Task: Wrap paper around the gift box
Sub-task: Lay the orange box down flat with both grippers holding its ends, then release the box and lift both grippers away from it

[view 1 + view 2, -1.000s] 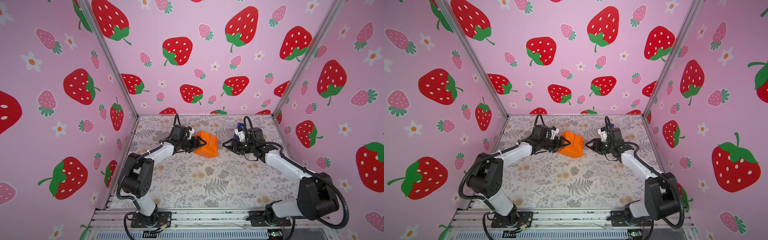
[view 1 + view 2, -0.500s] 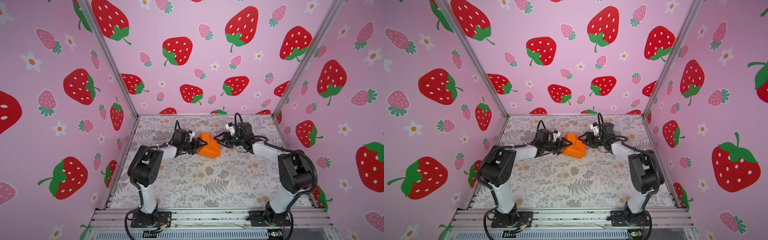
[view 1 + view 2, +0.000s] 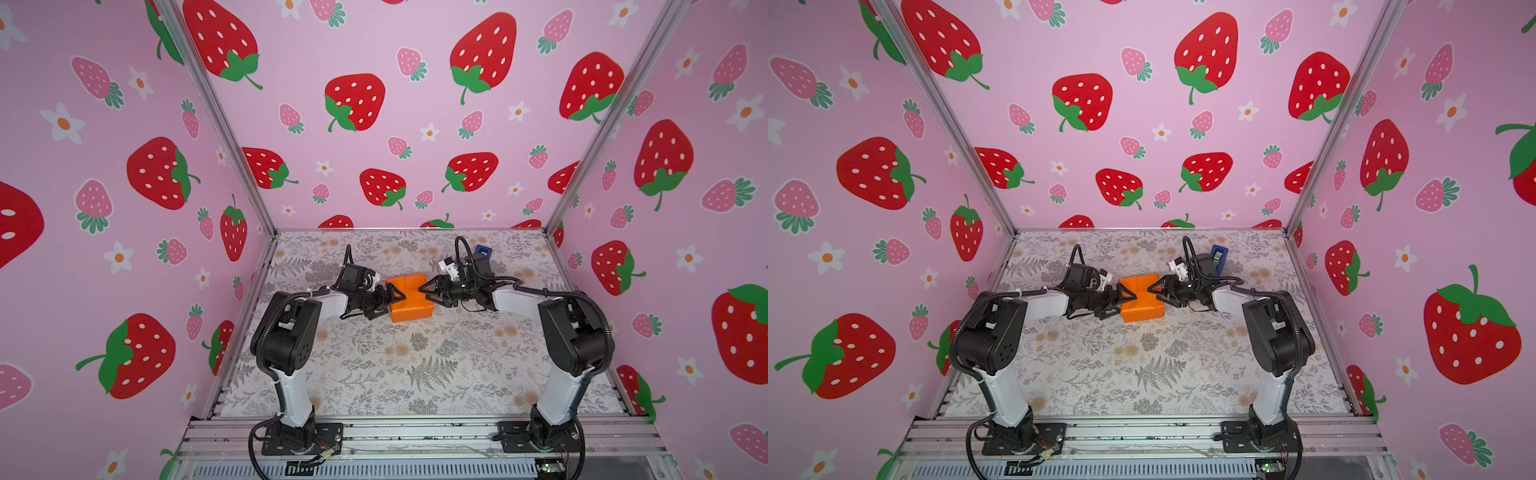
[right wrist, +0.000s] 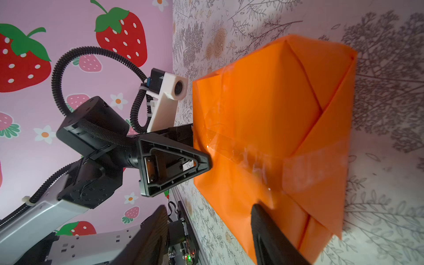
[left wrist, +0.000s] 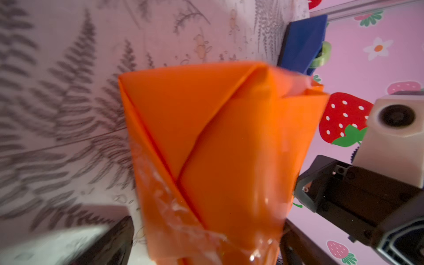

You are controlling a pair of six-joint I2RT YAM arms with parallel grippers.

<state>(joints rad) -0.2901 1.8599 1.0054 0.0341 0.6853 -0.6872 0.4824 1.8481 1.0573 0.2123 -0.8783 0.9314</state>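
Paper (image 3: 412, 302): orange, folded, taped, lay on the desk (image 3: 415, 365).
Left tool (image 3: 392, 300): stood wide about one end.
Right tool (image 3: 424, 292): half-spread at opposite end.

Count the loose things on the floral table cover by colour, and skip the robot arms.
Orange: 1, the paper, folded and taped into a box-shaped parcel
Blue: 1, the tape dispenser at the back
Total: 2
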